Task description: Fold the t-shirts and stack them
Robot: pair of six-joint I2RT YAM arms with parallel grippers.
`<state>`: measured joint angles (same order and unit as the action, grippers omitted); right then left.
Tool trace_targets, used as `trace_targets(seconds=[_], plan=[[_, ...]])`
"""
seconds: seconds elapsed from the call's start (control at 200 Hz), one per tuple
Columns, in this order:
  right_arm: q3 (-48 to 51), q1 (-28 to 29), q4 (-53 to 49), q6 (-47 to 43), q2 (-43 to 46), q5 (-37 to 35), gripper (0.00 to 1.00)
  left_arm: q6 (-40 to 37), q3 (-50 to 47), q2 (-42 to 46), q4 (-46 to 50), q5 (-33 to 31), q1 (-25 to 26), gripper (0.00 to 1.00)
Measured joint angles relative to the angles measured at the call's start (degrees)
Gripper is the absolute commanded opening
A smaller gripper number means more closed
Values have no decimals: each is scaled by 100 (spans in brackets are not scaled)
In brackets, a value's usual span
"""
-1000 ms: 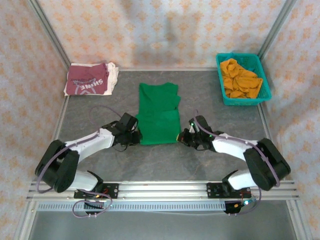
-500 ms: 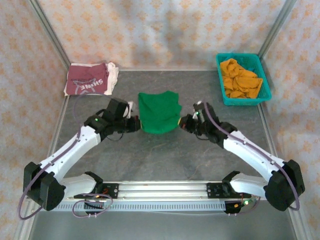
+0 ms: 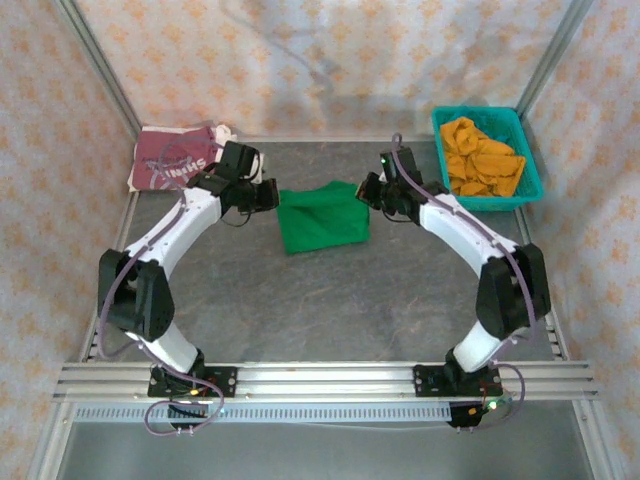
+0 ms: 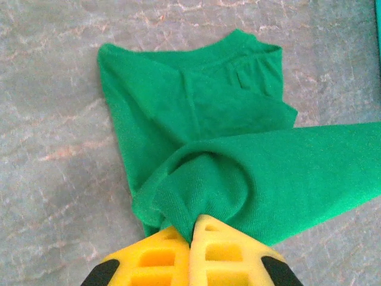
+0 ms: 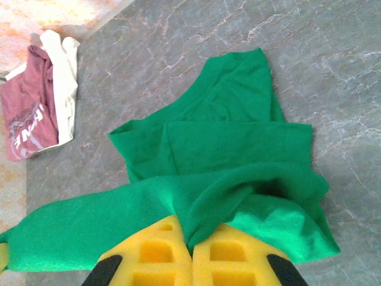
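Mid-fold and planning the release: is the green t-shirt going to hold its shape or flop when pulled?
Likely floppy: the green t-shirt bunches into soft rolls where the left gripper and right gripper pinch it. Probably light, since two small pinches hold the folded-over layer. It may wrinkle rather than slide flat on the table; the lower layers already lie creased.

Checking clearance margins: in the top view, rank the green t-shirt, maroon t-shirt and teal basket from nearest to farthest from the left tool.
1. The green t-shirt: pinched in the left tool, lying just to its right.
2. The maroon t-shirt: back-left corner.
3. The teal basket: back-right corner, clearly farthest.
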<state>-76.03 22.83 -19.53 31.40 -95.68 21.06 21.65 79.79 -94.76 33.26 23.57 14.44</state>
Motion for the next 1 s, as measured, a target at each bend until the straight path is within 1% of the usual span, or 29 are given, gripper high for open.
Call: trace_targets(seconds=[0.165,0.29,0.335,0.35,0.355,0.36,0.375,0.39,0.445,0.485,0.571,0.621,0.691,0.746,0.781,0.866,0.936,1.001], plan=[[-678,-87,-111,-85,-542,127,0,-85,256,-229,63,-11,-105,0],[-1370,-129,-225,-173,-1038,227,0,-197,916,-726,195,-57,-247,0],[-1725,-151,-286,-210,-1318,260,6,-234,1228,-981,240,-74,-306,19],[-1864,-157,-293,-219,-1427,267,10,-247,1340,-1069,254,-96,-323,26],[-1930,-160,-302,-221,-1486,280,14,-280,1401,-1128,262,-114,-334,28],[-1965,-164,-310,-227,-1515,284,14,-289,1436,-1161,271,-120,-339,30],[-2107,-173,-361,-254,-1622,293,18,-289,1569,-1261,310,-138,-356,35],[-2247,-181,-378,-236,-1740,302,22,-317,1716,-1390,350,-170,-374,38],[-2758,-219,-450,-308,-2155,317,32,-361,2295,-1836,466,-299,-426,45],[-3091,-251,-472,-264,-2437,328,37,-439,2752,-2197,518,-437,-450,49],[-3792,-382,-643,-208,-2986,444,37,-481,3635,-2868,737,-802,-503,50],[-3989,-463,-682,-205,-3145,498,36,-476,3845,-3062,804,-957,-507,50],[-3882,-542,-717,-223,-3099,531,33,-457,3620,-3003,811,-1130,-481,51],[-3407,-551,-531,-278,-2841,531,31,-435,3027,-2702,660,-1294,-402,51],[-3016,-516,-428,-315,-2612,529,27,-413,2579,-2446,575,-1388,-317,51],[-1982,-306,-153,-378,-2006,538,15,-310,1508,-1792,278,-1394,11,50],[-1440,-85,116,-367,-1733,601,13,-227,933,-1475,-72,-1311,280,50],[-1213,96,350,-361,-1722,713,12,-190,605,-1392,-457,-1250,483,50]])
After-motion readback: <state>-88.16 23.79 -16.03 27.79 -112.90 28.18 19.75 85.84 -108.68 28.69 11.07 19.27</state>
